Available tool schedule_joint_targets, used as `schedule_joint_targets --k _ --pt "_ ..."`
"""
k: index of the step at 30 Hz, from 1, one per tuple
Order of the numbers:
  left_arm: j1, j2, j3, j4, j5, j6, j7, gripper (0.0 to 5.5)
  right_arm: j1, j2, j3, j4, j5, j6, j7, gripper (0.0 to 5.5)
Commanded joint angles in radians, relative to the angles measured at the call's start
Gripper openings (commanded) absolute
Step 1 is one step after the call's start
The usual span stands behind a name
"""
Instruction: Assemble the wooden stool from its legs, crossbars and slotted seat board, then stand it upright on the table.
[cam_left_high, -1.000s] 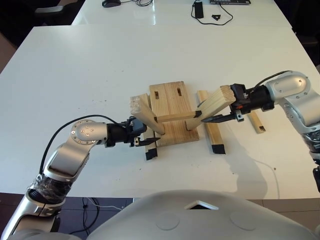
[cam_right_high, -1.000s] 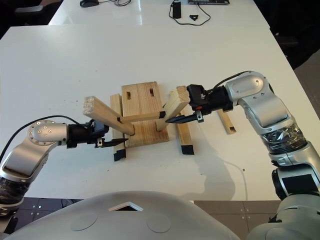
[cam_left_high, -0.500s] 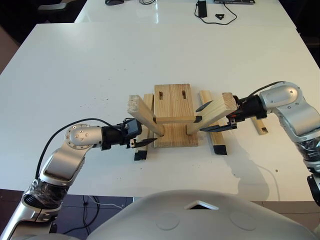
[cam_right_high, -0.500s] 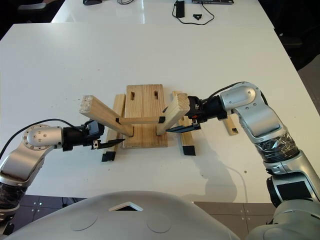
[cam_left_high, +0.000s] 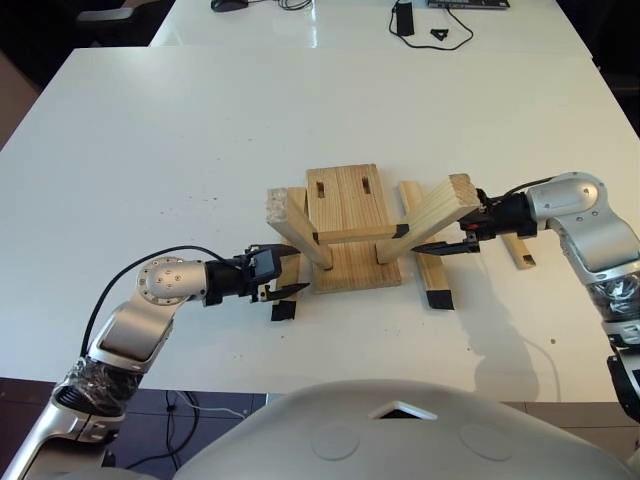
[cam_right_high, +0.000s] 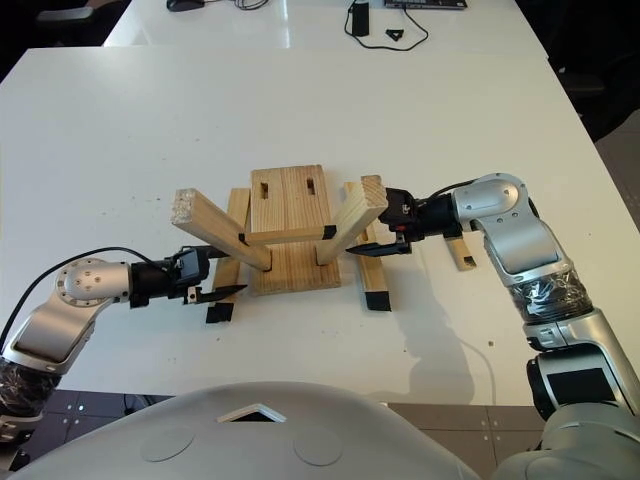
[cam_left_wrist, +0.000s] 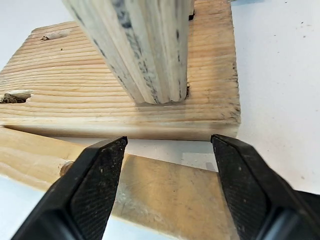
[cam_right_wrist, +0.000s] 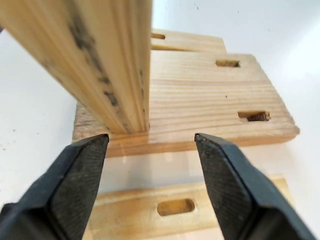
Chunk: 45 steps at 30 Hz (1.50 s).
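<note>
Left gripper (cam_left_wrist: 167, 145) and right gripper (cam_right_wrist: 150, 140) have backed off, fingers apart, empty. Both legs (cam_left_high: 296, 222) and crossbar (cam_left_high: 355, 236) stand unaided in seat board (cam_left_high: 350, 190). Loose legs (cam_left_high: 430, 275) probably next.

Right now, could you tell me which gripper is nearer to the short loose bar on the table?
Right. The right gripper is close beside the short bar; the left gripper is beyond the seat board from it.

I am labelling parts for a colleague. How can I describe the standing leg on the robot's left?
On the white table, the seat board lies flat in the middle, two legs slanting up from it. Take the left leg: its top end is rough and chipped, the right leg's clean-cut.
</note>
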<state>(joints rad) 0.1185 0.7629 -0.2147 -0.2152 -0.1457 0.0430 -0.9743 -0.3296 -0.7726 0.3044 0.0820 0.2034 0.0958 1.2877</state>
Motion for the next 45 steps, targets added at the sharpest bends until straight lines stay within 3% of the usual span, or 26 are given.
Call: schedule_joint_targets --k 1,6,20,35,40,45 --pt "0.016 0.008 -0.01 0.141 0.08 0.017 0.041 3.13 0.0 0.041 0.04 0.109 -0.105 -0.074 -0.05 3.17" --pt "0.028 0.019 0.007 0.18 0.066 -0.001 0.048 3.13 0.023 0.043 0.048 0.198 -0.175 -0.138 -0.087 3.17" --pt "0.036 0.036 0.066 0.334 0.056 -0.052 0.09 3.13 0.077 -0.099 -0.02 0.45 -0.242 -0.304 -0.166 3.17" --pt "-0.035 -0.055 0.136 -0.052 -0.189 0.226 0.111 3.13 0.167 -0.153 -0.119 0.073 -0.151 -0.196 -0.108 3.17" --pt "-0.066 -0.099 0.051 -0.195 -0.183 0.304 0.131 3.13 0.223 -0.184 -0.118 -0.073 -0.122 -0.148 -0.046 3.17" --pt "-0.131 -0.147 -0.091 -0.211 -0.089 0.316 0.141 3.13 0.223 -0.185 -0.099 -0.071 -0.131 -0.134 -0.011 3.17"
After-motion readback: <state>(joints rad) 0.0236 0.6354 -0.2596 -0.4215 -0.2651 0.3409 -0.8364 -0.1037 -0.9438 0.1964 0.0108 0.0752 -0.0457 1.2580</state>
